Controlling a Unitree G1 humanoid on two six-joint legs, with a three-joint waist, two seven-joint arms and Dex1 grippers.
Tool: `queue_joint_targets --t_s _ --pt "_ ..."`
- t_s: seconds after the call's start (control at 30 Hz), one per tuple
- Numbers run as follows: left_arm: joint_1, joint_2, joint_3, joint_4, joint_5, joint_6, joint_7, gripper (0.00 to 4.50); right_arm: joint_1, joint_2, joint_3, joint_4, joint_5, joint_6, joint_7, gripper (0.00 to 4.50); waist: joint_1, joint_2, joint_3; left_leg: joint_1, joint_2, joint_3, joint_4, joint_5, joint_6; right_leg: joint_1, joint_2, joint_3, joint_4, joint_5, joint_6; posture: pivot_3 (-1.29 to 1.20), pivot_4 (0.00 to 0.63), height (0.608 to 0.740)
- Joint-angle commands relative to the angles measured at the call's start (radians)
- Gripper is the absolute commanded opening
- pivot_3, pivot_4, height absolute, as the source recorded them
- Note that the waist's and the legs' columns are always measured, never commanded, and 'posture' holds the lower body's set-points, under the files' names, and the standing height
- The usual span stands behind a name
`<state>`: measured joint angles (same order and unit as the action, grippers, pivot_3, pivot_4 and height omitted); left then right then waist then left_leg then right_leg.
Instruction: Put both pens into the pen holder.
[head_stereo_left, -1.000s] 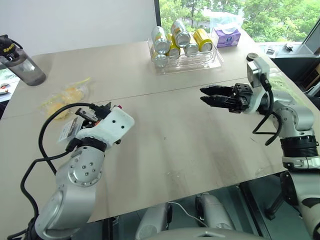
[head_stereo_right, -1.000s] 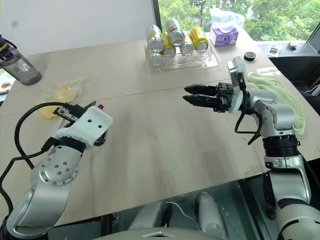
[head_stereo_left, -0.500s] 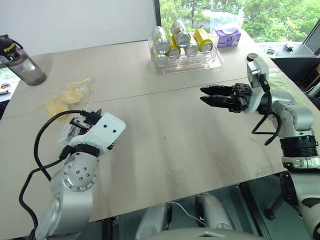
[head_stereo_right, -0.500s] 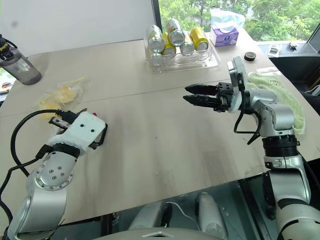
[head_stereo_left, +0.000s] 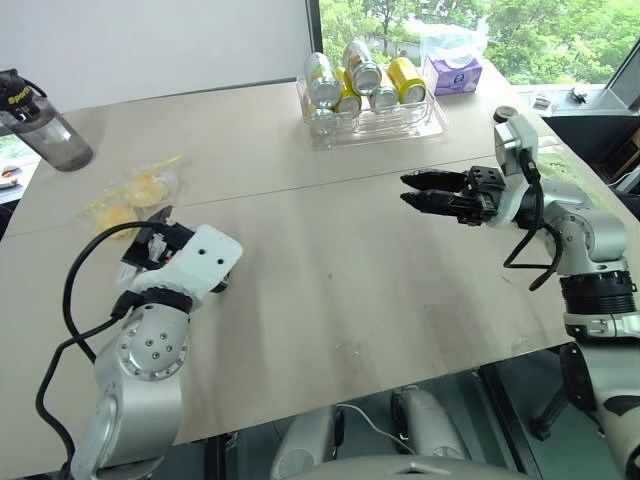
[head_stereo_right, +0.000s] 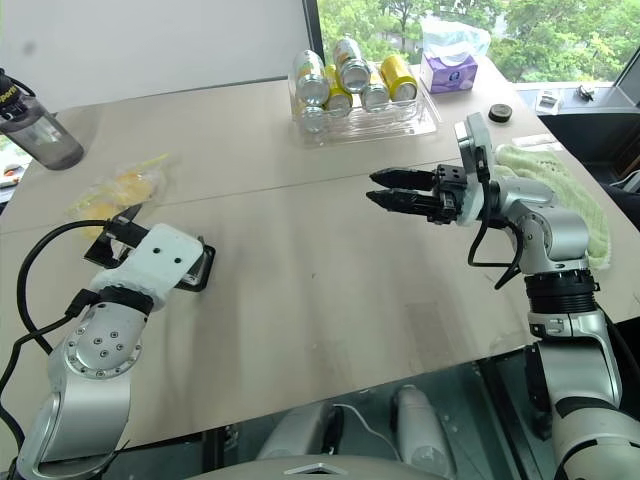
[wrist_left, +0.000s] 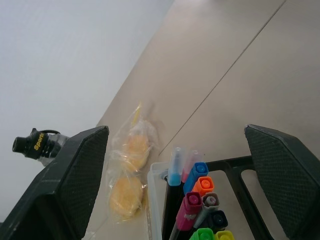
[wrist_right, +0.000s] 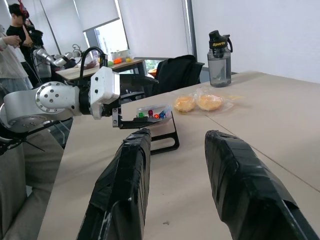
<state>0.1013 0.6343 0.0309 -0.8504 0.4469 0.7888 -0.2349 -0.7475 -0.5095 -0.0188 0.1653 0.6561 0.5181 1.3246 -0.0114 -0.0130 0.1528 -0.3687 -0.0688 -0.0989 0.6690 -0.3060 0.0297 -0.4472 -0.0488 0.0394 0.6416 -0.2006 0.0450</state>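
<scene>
The pen holder (wrist_left: 200, 210), a clear case with a black loop end (head_stereo_right: 196, 268), lies on the table between the fingers of my left gripper (wrist_left: 176, 131). That gripper is open, its fingers (wrist_left: 75, 175) wide on either side and apart from the case. Neon marker caps fill the holder. Among them stand a pen with a light blue cap (wrist_left: 175, 170) and a thin pen with a magenta end (wrist_left: 189, 206). My right gripper (head_stereo_left: 412, 191) hovers over the table's right half, pointing left, open with nothing between its fingers. It faces the holder (wrist_right: 150, 112) from a distance.
A clear tray of cans (head_stereo_left: 370, 112) stands at the back centre, with a tissue pack (head_stereo_left: 452, 72) behind it. A bag of yellow snacks (head_stereo_left: 135, 192) and a dark water bottle (head_stereo_left: 42, 125) sit at the back left. A green cloth (head_stereo_right: 560, 190) lies at the right edge.
My left gripper has opened from shut to wide, letting go of the pen holder, and the hand has drifted slightly left. The right arm has stayed still.
</scene>
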Motion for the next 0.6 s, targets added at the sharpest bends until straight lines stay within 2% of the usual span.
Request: queue_joint_targets --t_s 0.03,0.33,0.43,0.57,0.6 --pt "-0.004 -0.005 0.021 -0.013 0.032 -0.017 -0.005 4.47 0.0 -0.01 -0.031 -0.033 0.014 -0.011 0.002 1.88 0.0 0.0 0.0 0.0 0.0 0.0 0.0 0.0 0.0 0.0 0.0 0.0 0.0 0.0 0.0 0.0 0.15 0.739" --pt "-0.054 -0.038 0.001 0.003 0.038 -0.044 -0.011 4.47 0.024 -0.025 -0.022 -0.031 0.007 -0.009 0.015 1.88 0.001 0.0 0.0 0.0 0.0 0.0 0.0 0.0 0.0 0.0 0.0 0.0 0.0 0.0 0.0 0.0 0.15 0.739" --pt "-0.122 -0.109 -0.03 0.019 -0.034 -0.064 -0.035 4.47 0.064 -0.043 0.006 -0.006 -0.05 -0.063 0.029 1.88 0.007 -0.001 -0.001 -0.001 0.0 -0.001 0.001 0.0 0.0 0.0 0.0 -0.001 0.0 0.0 0.0 0.0 0.15 0.739" --pt "-0.094 -0.176 -0.052 0.049 -0.072 -0.123 -0.035 4.47 0.133 -0.052 0.031 0.053 -0.169 -0.211 0.012 1.88 0.003 -0.002 -0.001 -0.001 -0.001 0.0 0.001 0.0 0.0 0.0 -0.001 -0.001 0.0 0.0 0.0 0.0 0.15 0.739" --pt "-0.073 -0.22 -0.048 0.057 -0.128 -0.16 -0.041 4.47 0.164 -0.065 0.038 0.065 -0.204 -0.251 0.007 1.88 -0.001 -0.002 -0.001 -0.001 -0.001 0.0 0.001 0.0 0.0 0.0 -0.001 -0.001 0.0 0.0 0.0 0.0 0.15 0.739"
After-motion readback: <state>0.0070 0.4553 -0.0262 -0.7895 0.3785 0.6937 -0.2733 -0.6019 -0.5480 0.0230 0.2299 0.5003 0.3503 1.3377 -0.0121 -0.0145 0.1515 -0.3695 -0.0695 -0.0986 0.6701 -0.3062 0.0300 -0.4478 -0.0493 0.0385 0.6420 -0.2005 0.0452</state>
